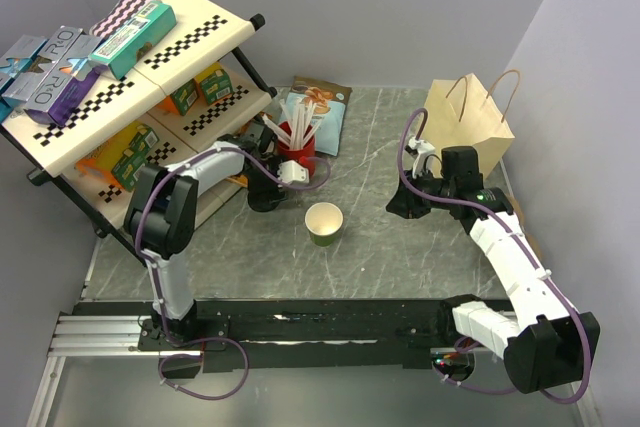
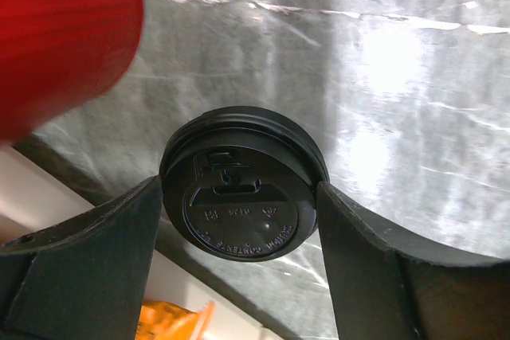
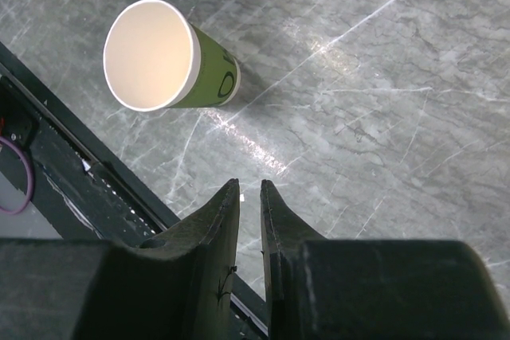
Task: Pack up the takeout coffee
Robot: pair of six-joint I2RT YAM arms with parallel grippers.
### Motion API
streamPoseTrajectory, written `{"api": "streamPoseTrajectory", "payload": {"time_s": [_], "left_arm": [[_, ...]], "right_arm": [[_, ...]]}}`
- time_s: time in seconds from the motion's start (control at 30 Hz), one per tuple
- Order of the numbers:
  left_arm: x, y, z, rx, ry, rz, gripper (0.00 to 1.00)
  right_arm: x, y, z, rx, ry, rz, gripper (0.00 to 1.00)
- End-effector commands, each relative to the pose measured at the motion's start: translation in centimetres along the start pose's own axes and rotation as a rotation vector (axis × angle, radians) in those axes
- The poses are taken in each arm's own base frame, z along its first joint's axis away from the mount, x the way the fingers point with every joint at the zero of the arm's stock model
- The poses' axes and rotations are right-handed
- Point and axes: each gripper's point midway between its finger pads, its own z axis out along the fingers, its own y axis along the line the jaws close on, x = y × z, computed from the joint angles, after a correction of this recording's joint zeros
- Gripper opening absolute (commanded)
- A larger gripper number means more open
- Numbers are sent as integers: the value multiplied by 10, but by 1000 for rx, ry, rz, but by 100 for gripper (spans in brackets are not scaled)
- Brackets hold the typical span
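Observation:
The dark-green paper cup [image 1: 324, 223] stands upright and uncovered in the middle of the table, its cream interior showing [image 3: 151, 53]. Its round black lid [image 2: 239, 197] sits between the fingers of my left gripper [image 2: 239, 187], which is shut on its rim, left of the green cup and just below the red cup [image 1: 297, 159]. In the top view the lid shows under the left gripper [image 1: 268, 193]. My right gripper [image 3: 250, 185] is shut with nothing in it, hovering over bare table right of the cup [image 1: 405, 205].
The red cup [image 2: 56, 37] holds white stirrers. Behind it lies a printed pouch [image 1: 318, 107]. A brown paper bag [image 1: 470, 119] stands at the back right. A three-tier shelf [image 1: 190, 37] with boxes fills the left side. A black rail [image 1: 330, 322] runs along the near edge.

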Motion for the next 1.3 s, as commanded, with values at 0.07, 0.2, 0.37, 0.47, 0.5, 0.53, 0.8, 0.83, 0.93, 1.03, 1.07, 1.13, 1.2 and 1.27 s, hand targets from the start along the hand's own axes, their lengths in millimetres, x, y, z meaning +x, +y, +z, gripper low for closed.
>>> {"api": "streamPoseTrajectory", "payload": {"time_s": [0.07,0.2,0.37,0.47,0.5,0.53,0.8,0.83,0.93,1.03,1.07,1.13,1.2,1.27], "left_arm": [[-13,-25,-30,19,-59,-75,65],[-32,-44,-59,29,-124,-97,63],[-87,-76,-98,32,-220,-26,63],[-112,-88,-108,35,-248,7,63],[-116,-86,-110,21,-249,8,66],[-115,-83,-107,6,-233,-3,71],[-37,-16,-83,-160,17,24,97],[-27,-13,-73,-136,47,14,98],[-11,5,-61,-139,60,16,98],[-3,9,-41,-118,86,24,99],[-2,10,-37,-114,92,26,99],[3,15,-24,-120,105,21,99],[6,19,-16,-125,113,21,99],[6,25,-14,-136,117,18,99]], "right_arm": [[-2,-2,-7,14,-34,-6,24],[1,-2,-6,12,-32,2,25],[1,-3,-4,7,-35,5,25],[0,-3,-2,4,-42,7,24],[-2,-3,-2,2,-46,6,25],[-2,-3,-2,2,-46,7,24],[2,-1,-4,2,-44,2,25],[3,-2,-4,3,-44,7,25],[5,-2,-4,3,-47,14,25],[4,-2,-5,4,-50,17,25],[4,-2,-5,6,-47,18,25],[2,-3,-7,13,-48,13,25],[3,-4,-8,17,-44,16,25],[4,-5,-8,18,-39,19,25]]}}
